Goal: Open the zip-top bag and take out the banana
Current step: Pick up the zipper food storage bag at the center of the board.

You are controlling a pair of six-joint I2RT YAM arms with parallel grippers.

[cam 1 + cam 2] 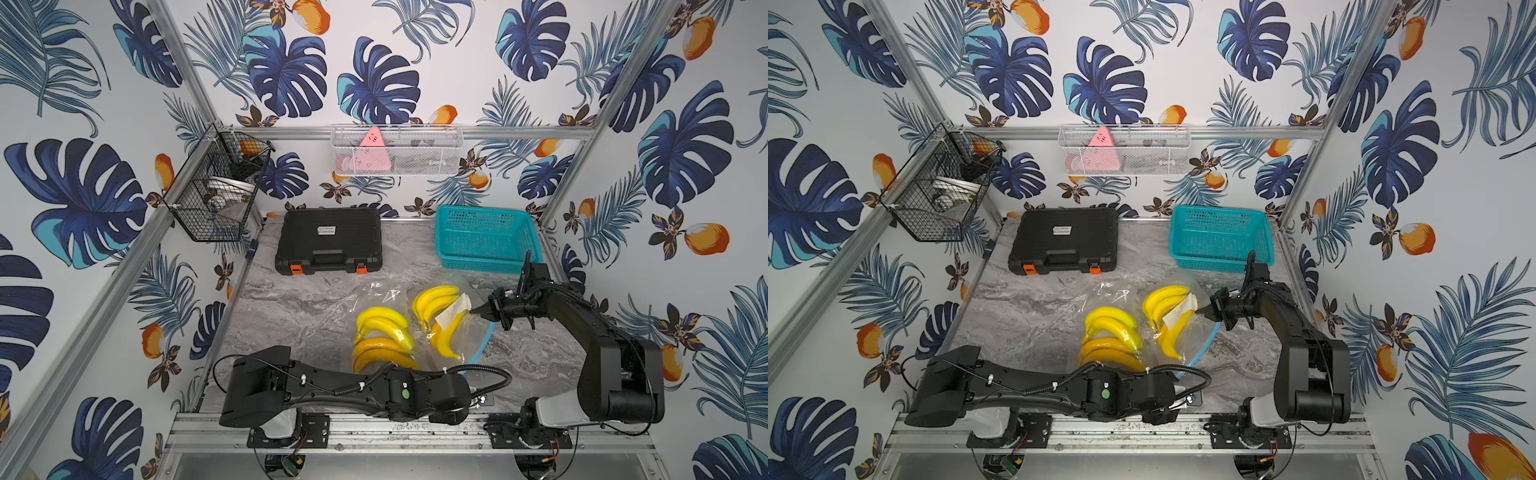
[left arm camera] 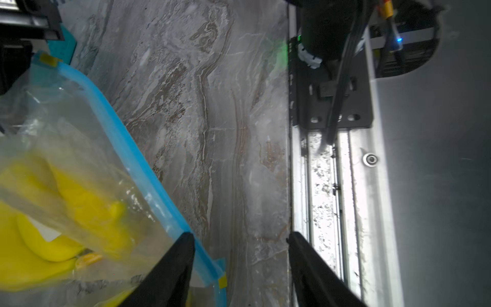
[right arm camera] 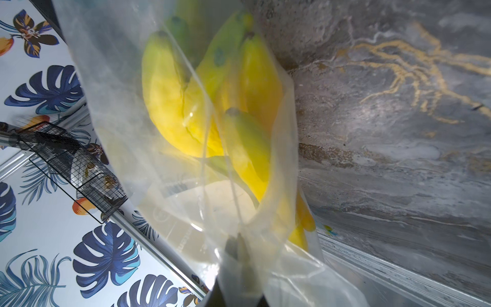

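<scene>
the left arm (image 1: 332,386) lies low, stretched along the front edge of the marble table (image 1: 291,307), its wrist reaching toward the robot's right. in the left wrist view the left gripper (image 2: 240,255) has its jaws well apart and nothing is clamped between them. one finger (image 2: 170,273) overlaps the front corner of the zip-top bag (image 1: 473,336); whether it touches the plastic i cannot tell.

the right arm (image 1: 582,316) rises from its base, bends at the elbow and reaches roughly level toward the robot's left. the right gripper (image 1: 478,311) is pinched tight on a fold of the bag's clear plastic at its right side. in the right wrist view the film bunches at the fingertips.

the bag lies on the table right of centre, between the two grippers. its blue zip strip (image 2: 127,148) runs diagonally from near the right gripper to the front beside the left gripper, so the mouth faces the robot's right. whether the zip is parted i cannot tell. the bananas (image 1: 434,303) are inside, yellow, with a white label against them; the frontmost fruit's long axis runs roughly back to front. a second bunch (image 1: 382,328) lies just to the left.
</scene>
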